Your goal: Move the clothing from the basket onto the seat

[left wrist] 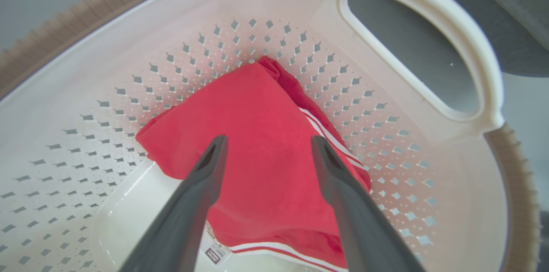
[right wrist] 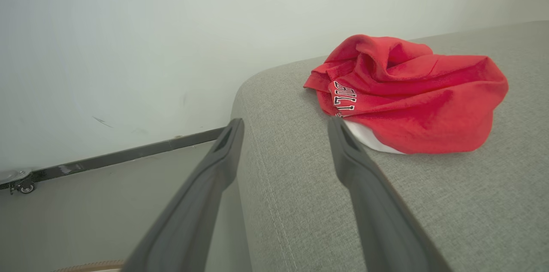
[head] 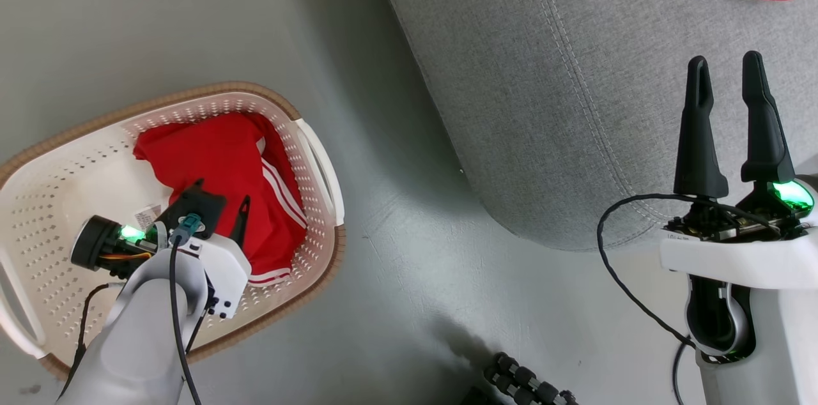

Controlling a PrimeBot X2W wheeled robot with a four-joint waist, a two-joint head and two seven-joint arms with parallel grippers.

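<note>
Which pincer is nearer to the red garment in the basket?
Left. The left pincer hangs open directly over the red garment in the basket; the right pincer is far away, open, by the sofa.

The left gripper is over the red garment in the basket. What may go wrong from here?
The open left gripper points at the red white-striped fabric garment; it may pinch only a thin layer and lose it.
This garment leans on the perforated wall of the oval cream-white plastic basket; the gripper may catch a hole and drag the basket.
The other red garment lies near the rounded corner of the grey fabric sofa; a drop there may slide off.
</note>
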